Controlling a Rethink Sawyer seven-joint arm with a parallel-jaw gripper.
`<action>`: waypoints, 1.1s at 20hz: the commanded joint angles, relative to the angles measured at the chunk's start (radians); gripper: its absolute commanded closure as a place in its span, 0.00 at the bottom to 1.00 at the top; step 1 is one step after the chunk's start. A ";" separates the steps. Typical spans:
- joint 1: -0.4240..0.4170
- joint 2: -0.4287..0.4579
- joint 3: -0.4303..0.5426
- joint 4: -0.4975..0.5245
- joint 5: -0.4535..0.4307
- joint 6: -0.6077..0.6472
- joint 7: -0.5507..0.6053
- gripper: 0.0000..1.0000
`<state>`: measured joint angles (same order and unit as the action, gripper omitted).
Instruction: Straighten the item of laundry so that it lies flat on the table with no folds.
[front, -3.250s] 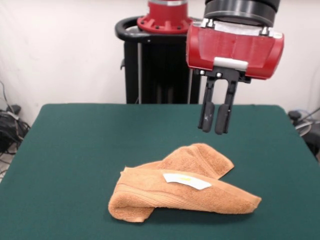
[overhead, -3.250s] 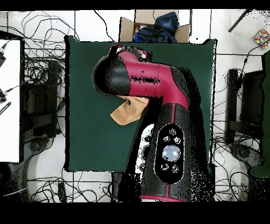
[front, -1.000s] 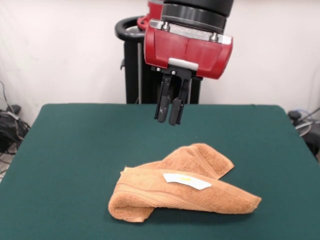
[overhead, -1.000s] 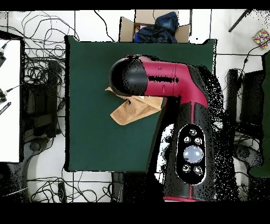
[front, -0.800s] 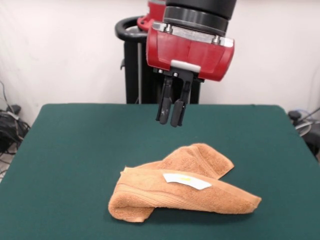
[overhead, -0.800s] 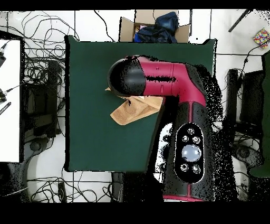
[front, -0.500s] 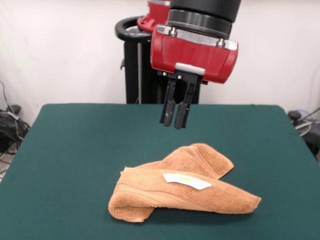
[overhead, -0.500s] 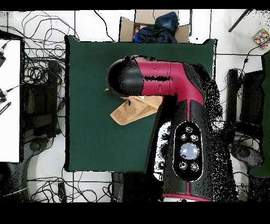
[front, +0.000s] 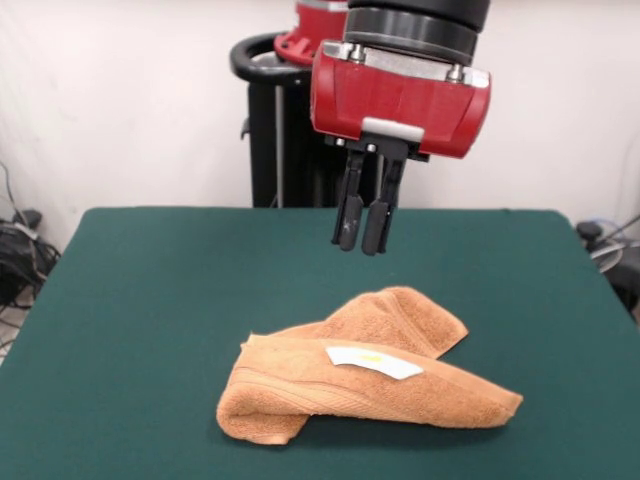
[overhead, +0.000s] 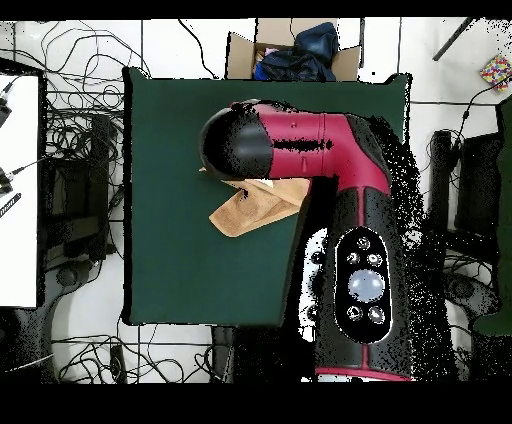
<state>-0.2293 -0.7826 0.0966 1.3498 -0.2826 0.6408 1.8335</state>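
Note:
The item of laundry (front: 380, 395) is an orange-tan towel lying crumpled near the front of the green table (front: 150, 300). It is folded over itself, with a rolled end at the left (front: 258, 415) and a white label (front: 373, 362) on top. My gripper (front: 361, 243) hangs in the air above and behind the towel's far fold, not touching it. Its fingers are shut with nothing between them. In the overhead view the arm covers the gripper and much of the towel (overhead: 243, 212), which shows only on the arm's left side.
A cardboard box (overhead: 290, 50) holding dark cloth sits just beyond the table's far edge in the overhead view. Cables (overhead: 80, 110) lie on the floor around the table. Green tabletop (overhead: 170, 150) surrounds the towel.
The gripper first moved left and away from the camera. Over the last second it has drifted slightly right. Its fingers stay together and the towel has not moved.

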 joint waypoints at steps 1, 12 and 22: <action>-0.020 0.020 0.110 0.108 -0.051 0.071 -0.179 1.00; -0.023 0.028 0.124 0.085 -0.114 0.161 -0.262 1.00; -0.053 0.050 0.165 0.053 -0.104 0.181 -0.226 1.00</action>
<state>-0.2594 -0.7756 0.1637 1.3495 -0.3756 0.7158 1.7636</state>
